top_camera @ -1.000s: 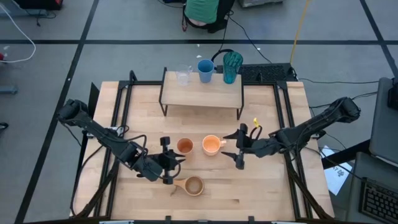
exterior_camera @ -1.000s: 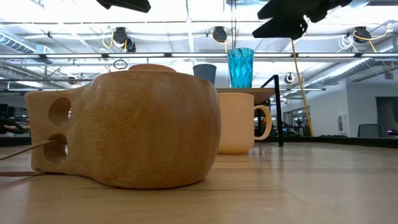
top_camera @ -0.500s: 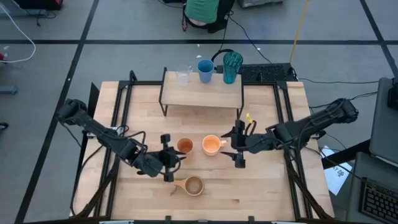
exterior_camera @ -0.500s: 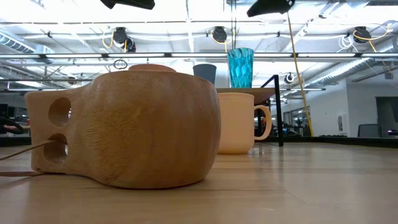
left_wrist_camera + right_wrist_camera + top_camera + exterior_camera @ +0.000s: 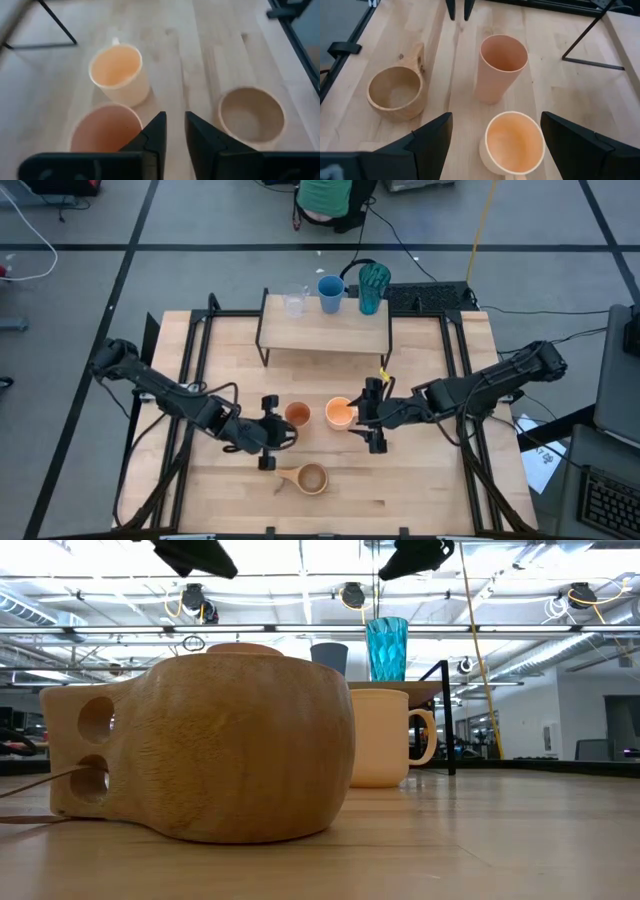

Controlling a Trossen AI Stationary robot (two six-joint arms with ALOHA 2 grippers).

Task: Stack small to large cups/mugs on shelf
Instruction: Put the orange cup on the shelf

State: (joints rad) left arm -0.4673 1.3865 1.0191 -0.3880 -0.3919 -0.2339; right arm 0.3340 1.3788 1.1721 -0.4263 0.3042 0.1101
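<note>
While both arms hang over the tabletop, we take the low light-wood shelf on thin black legs (image 5: 325, 330) as our landmark. On it, along its far edge: clear glass (image 5: 294, 302), blue cup (image 5: 330, 292), teal textured tumbler (image 5: 373, 287). On the table in front of it: orange-brown tumbler (image 5: 297, 415), orange handled mug (image 5: 340, 413), and nearer still a tan wooden cup with stub handle (image 5: 309, 478). Left gripper (image 5: 269, 434), fingers nearly together and empty, hovers beside the tumbler. Right gripper (image 5: 372, 423), fingers spread wide, hovers well above the mug, gripping nothing.
</note>
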